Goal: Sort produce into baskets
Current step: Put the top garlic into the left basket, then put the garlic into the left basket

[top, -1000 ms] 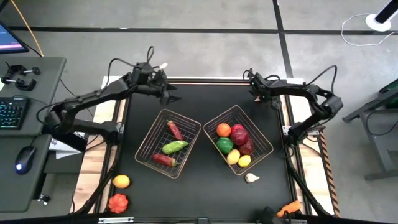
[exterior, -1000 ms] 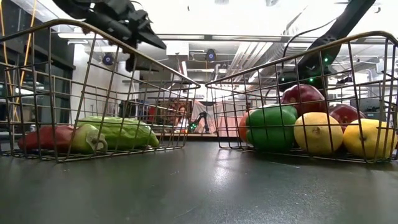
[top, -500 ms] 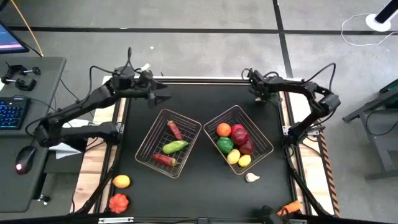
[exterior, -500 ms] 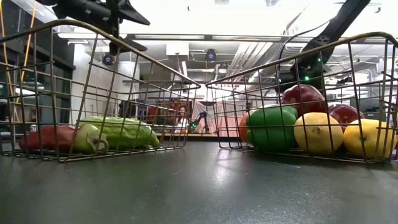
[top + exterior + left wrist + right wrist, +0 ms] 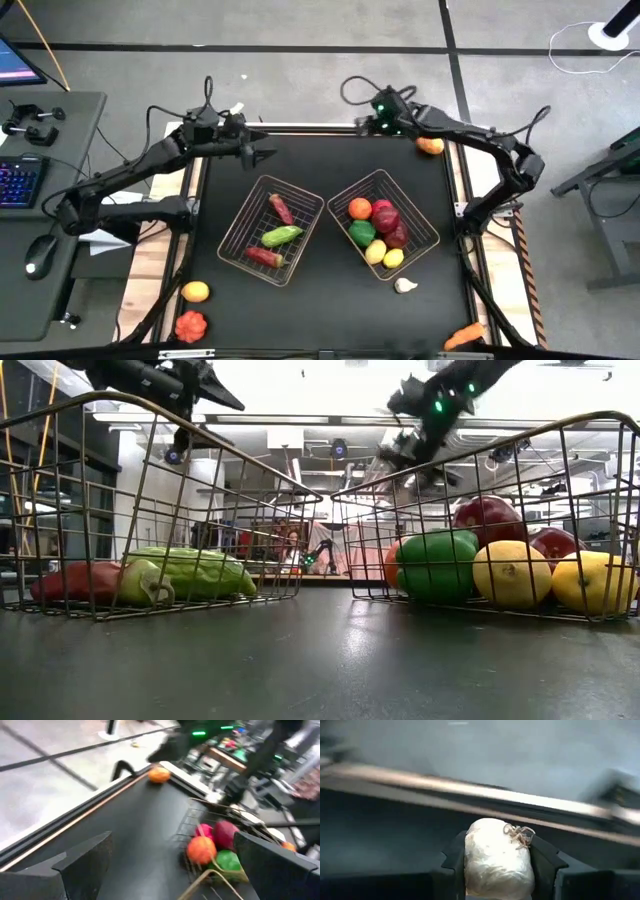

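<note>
Two wire baskets sit mid-table. The left basket [image 5: 232,240] holds a red chilli, a green pepper and another red piece. The right basket [image 5: 425,240] holds orange, red, green and yellow fruits. My right gripper [image 5: 365,123] hangs over the table's far edge, shut on a white bulb with a rootlet tuft [image 5: 497,857]. My left gripper [image 5: 265,155] hovers open beyond the left basket's far corner with nothing between its fingers [image 5: 85,860]. An orange fruit [image 5: 430,145] lies at the far right edge. My right gripper pinches the white bulb between its two fingers, one finger on each of its opposite sides [image 5: 470,862]. The bulb's rooted end [image 5: 519,834] sticks out past the fingertips. In the low view the gripper [image 5: 405,455] is well above the table.
Loose produce lies near the front: an orange fruit [image 5: 195,291] and a red ribbed one [image 5: 189,325] at the left, a white piece [image 5: 405,286] beside the right basket, an orange carrot [image 5: 465,335] at the right. Bare black tabletop runs between the baskets and the far edge.
My right gripper has swung along the far edge toward the table's left and risen, uncovering the orange fruit at the far right. My left arm has drawn back a little toward the table's left.
</note>
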